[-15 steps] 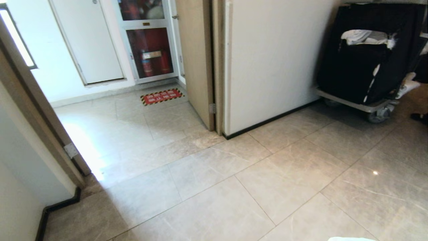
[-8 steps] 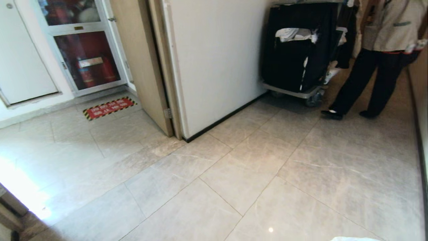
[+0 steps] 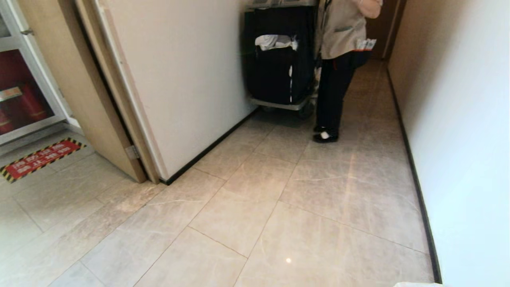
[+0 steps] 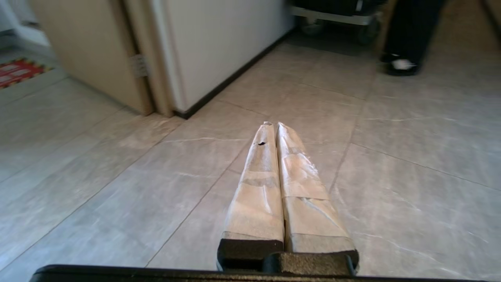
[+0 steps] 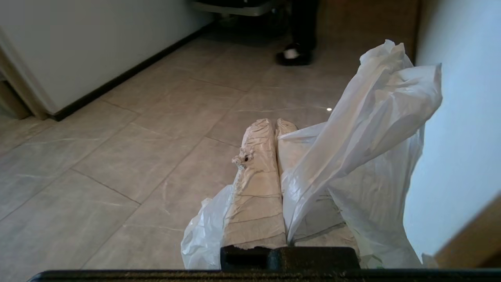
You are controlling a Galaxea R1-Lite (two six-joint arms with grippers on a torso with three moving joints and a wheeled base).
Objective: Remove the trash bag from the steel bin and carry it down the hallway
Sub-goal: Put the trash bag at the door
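1. Far left, head view: red hazard floor sticker (image 3: pixel 40 158) on the tiles before a glass-fronted cabinet (image 3: pixel 20 79); a tan open door (image 3: pixel 75 87) with its hinge edge low beside the wall corner.
2. White wall (image 3: pixel 187 79) runs away from that corner, black skirting along its foot. This is the left edge of the hallway (image 3: pixel 303 191).
3. Beige marbled tiles lie open from the near foreground up to the cart.
4. Far end, left side: tall black linen cart (image 3: pixel 279 67) on wheels, tight against the wall. A person (image 3: pixel 338 67) stands just beside it, feet on the tiles, taking up the middle of the passage.
5. Right edge: plain white wall (image 3: pixel 462 139) with black skirting, close alongside.
6. Left gripper (image 4: pixel 273 124): taped fingers pressed together, nothing between them, pointing level over bare floor.
7. Right gripper (image 5: pixel 274 122): fingers closed, clamped on the trash bag (image 5: pixel 368 149). White film is pinched between them, billows up beside one finger and droops below the other, next to the right wall.
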